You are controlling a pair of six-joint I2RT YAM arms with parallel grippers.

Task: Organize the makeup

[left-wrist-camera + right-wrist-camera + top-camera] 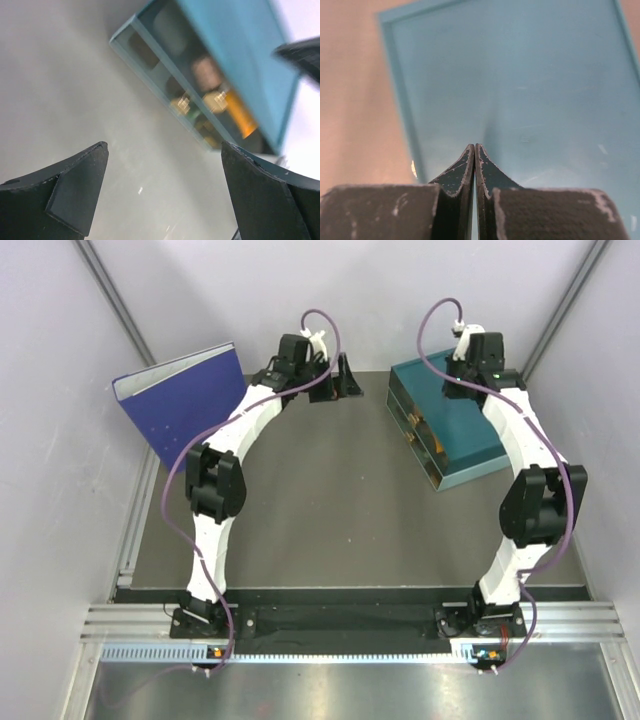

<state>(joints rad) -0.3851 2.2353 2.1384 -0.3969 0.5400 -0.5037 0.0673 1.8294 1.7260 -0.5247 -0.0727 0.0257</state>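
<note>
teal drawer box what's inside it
Through the front of the teal drawer box, the left wrist view shows a beige bottle, gold cases and an orange tube, all blurred. The solid top hides whatever lies further back.

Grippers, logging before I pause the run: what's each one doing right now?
Left gripper: open, holding nothing.
Right gripper: closed, empty, over the teal drawer box.
</note>
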